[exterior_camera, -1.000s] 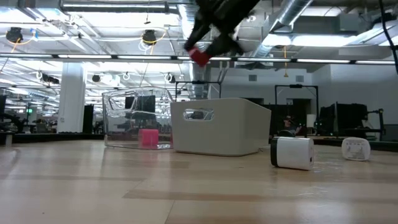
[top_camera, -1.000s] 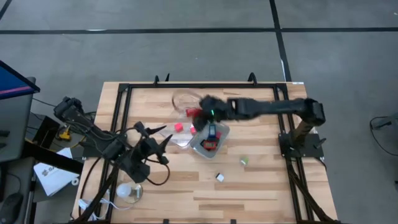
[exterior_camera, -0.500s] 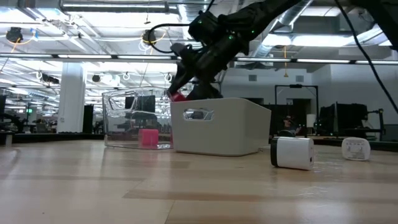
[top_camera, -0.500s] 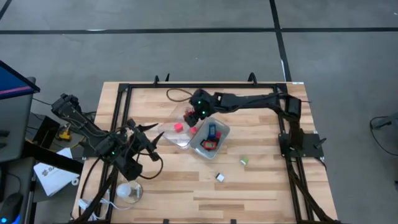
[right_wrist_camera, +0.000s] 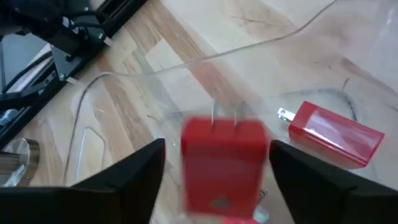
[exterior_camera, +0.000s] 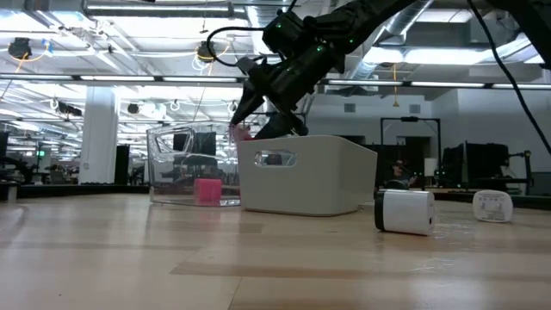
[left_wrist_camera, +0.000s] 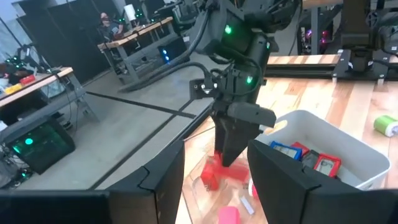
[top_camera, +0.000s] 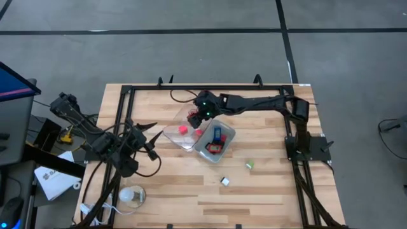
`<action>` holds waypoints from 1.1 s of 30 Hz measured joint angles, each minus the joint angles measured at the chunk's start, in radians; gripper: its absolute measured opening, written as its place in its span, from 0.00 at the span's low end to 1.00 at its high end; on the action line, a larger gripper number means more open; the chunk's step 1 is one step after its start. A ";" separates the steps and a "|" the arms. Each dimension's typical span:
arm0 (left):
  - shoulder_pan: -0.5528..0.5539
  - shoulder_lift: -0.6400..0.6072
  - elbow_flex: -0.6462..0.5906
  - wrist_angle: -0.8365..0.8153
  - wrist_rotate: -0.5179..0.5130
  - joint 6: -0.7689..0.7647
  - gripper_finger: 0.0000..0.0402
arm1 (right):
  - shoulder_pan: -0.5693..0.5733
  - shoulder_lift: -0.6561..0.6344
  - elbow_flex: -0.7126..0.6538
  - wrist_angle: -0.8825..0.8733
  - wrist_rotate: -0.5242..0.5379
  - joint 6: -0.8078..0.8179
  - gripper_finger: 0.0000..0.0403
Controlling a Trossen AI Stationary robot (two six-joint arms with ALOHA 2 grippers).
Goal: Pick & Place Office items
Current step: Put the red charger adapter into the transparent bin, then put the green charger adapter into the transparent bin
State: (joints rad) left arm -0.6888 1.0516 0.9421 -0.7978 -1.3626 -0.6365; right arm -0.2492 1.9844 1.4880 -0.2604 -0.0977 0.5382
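Right gripper (right_wrist_camera: 214, 163), fingers spread, hangs directly over the clear tray (top_camera: 173, 135); red plug (right_wrist_camera: 222, 163) sits between them, prongs pointing away.

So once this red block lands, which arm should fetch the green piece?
Right, probably. The right gripper is open over the clear tray, and the green piece lies on its side of the table. The left gripper sits farther off.
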 joint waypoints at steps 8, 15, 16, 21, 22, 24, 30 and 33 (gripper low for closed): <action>0.000 -0.034 -0.023 0.016 0.001 0.002 0.42 | 0.014 -0.020 0.000 0.004 0.018 -0.020 0.72; -0.001 -0.034 -0.023 0.015 0.028 0.003 0.42 | 0.069 -0.174 0.002 -0.198 0.128 -0.065 0.69; -0.001 -0.034 -0.023 0.016 0.028 0.003 0.42 | 0.092 -0.204 0.002 -0.269 0.179 -0.073 0.68; -0.001 -0.034 -0.023 0.015 0.033 0.003 0.42 | 0.259 -0.340 -0.021 -0.530 0.369 0.021 0.68; -0.001 -0.034 -0.023 0.017 0.034 0.003 0.42 | 0.300 -0.363 -0.039 -0.560 0.391 0.067 0.68; -0.001 -0.034 -0.023 0.023 0.035 0.003 0.42 | 0.392 -0.395 -0.078 -0.636 0.424 0.186 0.68; -0.001 -0.034 -0.023 0.059 0.040 0.007 0.42 | 0.690 -0.435 -0.238 -0.731 0.478 0.652 0.68; -0.001 -0.034 -0.023 0.094 0.049 0.034 0.42 | 0.810 -0.424 -0.301 -0.735 0.485 0.827 0.68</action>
State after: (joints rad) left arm -0.6899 1.0180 0.9195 -0.7037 -1.3140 -0.6023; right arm 0.5607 1.5600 1.1875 -0.9958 0.3870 1.3656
